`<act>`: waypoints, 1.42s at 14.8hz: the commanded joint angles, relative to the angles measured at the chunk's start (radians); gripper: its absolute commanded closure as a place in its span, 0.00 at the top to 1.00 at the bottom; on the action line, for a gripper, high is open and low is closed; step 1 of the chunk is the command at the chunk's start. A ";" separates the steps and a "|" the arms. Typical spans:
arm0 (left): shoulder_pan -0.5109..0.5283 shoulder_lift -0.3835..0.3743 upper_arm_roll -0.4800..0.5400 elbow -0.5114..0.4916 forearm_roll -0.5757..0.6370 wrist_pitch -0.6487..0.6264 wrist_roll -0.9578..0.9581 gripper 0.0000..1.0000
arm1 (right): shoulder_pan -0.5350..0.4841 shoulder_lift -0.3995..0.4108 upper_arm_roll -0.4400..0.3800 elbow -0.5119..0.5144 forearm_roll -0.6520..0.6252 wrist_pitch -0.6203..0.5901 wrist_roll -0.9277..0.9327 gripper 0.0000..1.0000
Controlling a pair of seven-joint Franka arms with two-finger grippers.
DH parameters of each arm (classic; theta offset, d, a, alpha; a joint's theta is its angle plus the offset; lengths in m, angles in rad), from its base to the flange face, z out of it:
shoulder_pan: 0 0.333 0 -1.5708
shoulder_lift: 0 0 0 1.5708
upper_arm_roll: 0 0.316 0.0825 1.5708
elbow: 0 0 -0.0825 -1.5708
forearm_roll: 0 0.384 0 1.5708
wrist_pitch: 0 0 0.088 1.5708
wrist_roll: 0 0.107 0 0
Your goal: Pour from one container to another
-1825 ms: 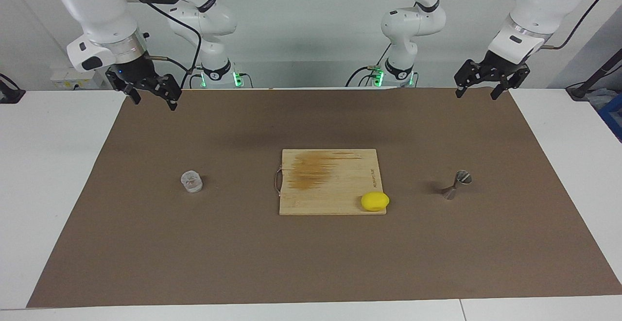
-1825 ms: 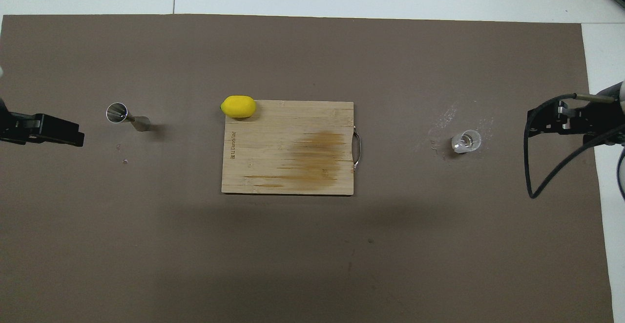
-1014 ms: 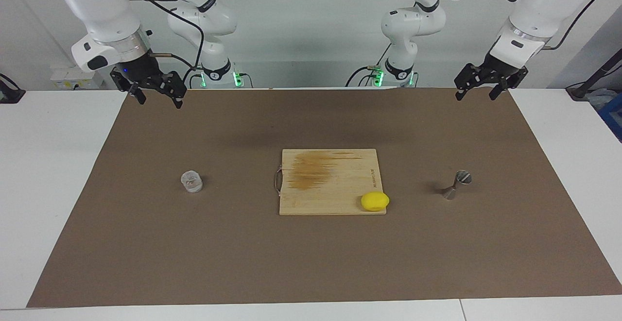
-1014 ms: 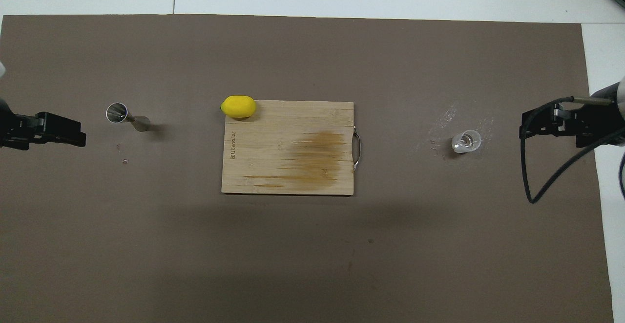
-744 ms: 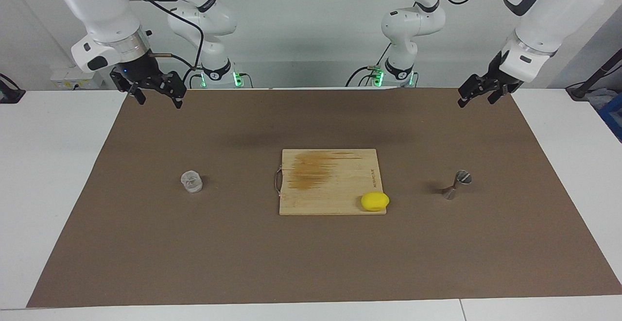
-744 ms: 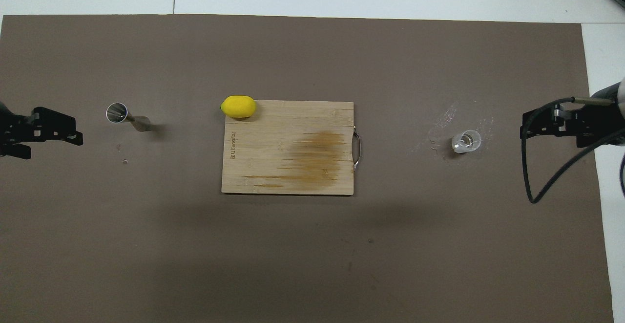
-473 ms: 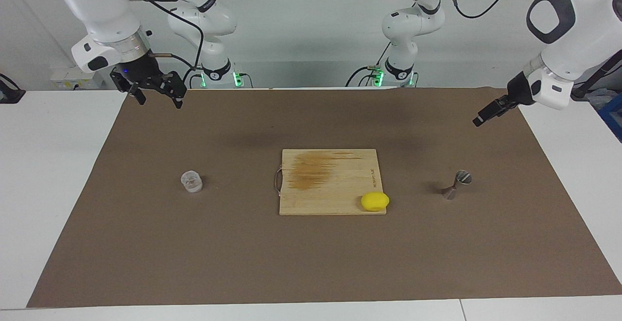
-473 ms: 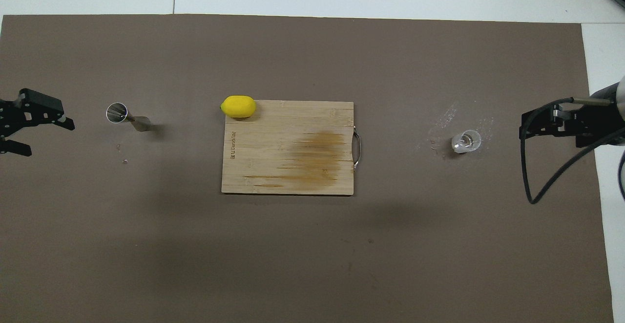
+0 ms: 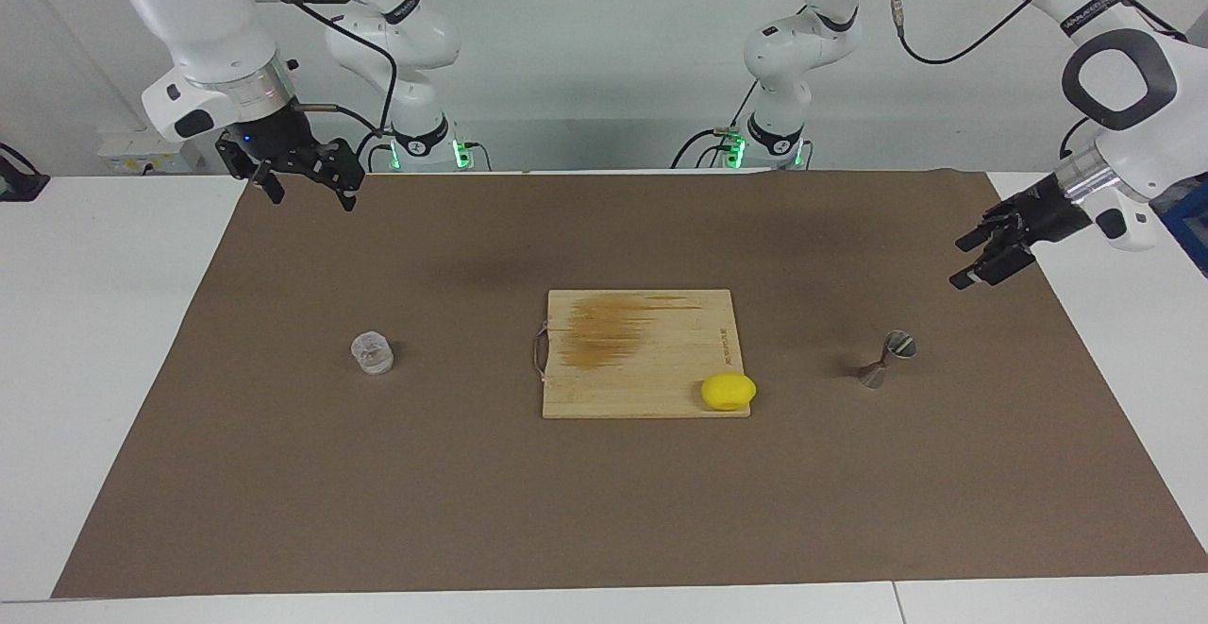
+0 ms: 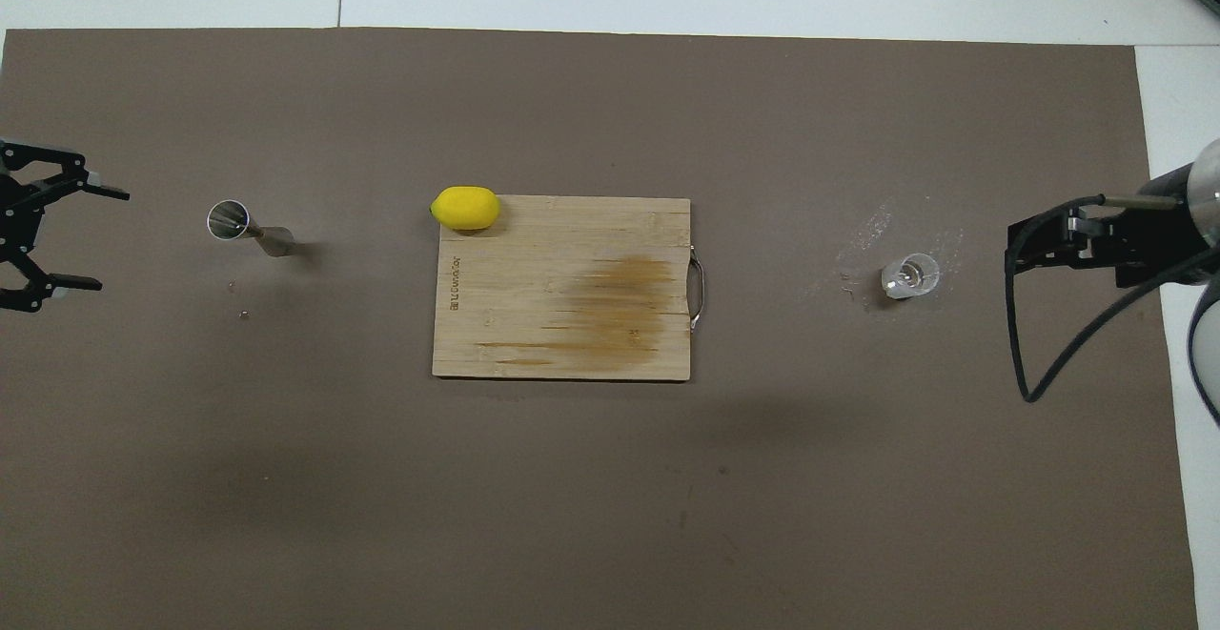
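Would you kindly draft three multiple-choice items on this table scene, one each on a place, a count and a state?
1. Where does the lemon lie?
A. On a corner of the cutting board
B. Beside the clear cup
C. In the left gripper

2. How many containers stand on the brown mat?
A. One
B. Two
C. Four

3. How is the metal jigger?
A. Gripped
B. Upright, untouched
C. Lying flat

Key: 1 A, it overlaps the board's corner; 2 B, the cup and the jigger; 3 B, it stands on one cone, clear of both grippers.
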 commanded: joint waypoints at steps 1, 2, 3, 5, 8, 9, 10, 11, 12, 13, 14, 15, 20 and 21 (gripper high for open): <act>0.038 -0.124 -0.008 -0.229 -0.161 0.145 -0.132 1.00 | -0.001 -0.020 0.001 -0.025 -0.011 0.001 -0.023 1.00; 0.053 -0.151 -0.008 -0.289 -0.223 0.187 -0.158 1.00 | 0.000 -0.021 0.001 -0.027 -0.011 -0.001 -0.023 1.00; 0.062 -0.176 -0.008 -0.352 -0.287 0.234 -0.175 1.00 | 0.002 -0.023 0.001 -0.027 -0.011 -0.001 -0.021 1.00; 0.073 -0.228 -0.008 -0.480 -0.462 0.352 -0.198 1.00 | 0.002 -0.025 0.001 -0.028 -0.011 -0.001 -0.020 1.00; 0.073 -0.222 -0.010 -0.559 -0.680 0.462 -0.205 1.00 | 0.002 -0.026 0.001 -0.030 -0.012 -0.007 -0.020 1.00; 0.073 -0.205 -0.010 -0.562 -0.717 0.483 -0.209 1.00 | 0.002 -0.026 0.001 -0.030 -0.014 -0.008 -0.020 1.00; 0.073 -0.199 -0.010 -0.582 -0.743 0.491 -0.209 1.00 | 0.003 -0.026 0.001 -0.033 -0.012 -0.008 -0.020 1.00; 0.073 -0.197 -0.010 -0.605 -0.791 0.499 -0.208 1.00 | 0.003 -0.028 0.001 -0.033 -0.014 -0.008 -0.018 1.00; 0.063 -0.191 -0.010 -0.608 -0.838 0.517 -0.205 1.00 | 0.002 -0.028 0.001 -0.034 -0.014 -0.008 -0.018 1.00; 0.050 -0.176 -0.012 -0.607 -0.873 0.546 -0.202 1.00 | 0.002 -0.026 0.001 -0.033 -0.014 -0.007 -0.018 1.00; 0.029 -0.159 -0.012 -0.599 -0.906 0.572 -0.194 1.00 | 0.000 -0.026 0.001 -0.033 -0.014 -0.007 -0.020 1.00; 0.006 -0.144 -0.012 -0.596 -0.955 0.587 -0.185 1.00 | 0.000 -0.026 0.001 -0.033 -0.014 -0.007 -0.023 1.00; -0.078 -0.125 -0.012 -0.598 -1.098 0.695 -0.163 1.00 | -0.001 -0.026 0.001 -0.033 -0.012 -0.005 -0.024 1.00; -0.088 -0.124 -0.012 -0.598 -1.119 0.703 -0.162 1.00 | -0.001 -0.026 0.001 -0.033 -0.012 -0.005 -0.023 1.00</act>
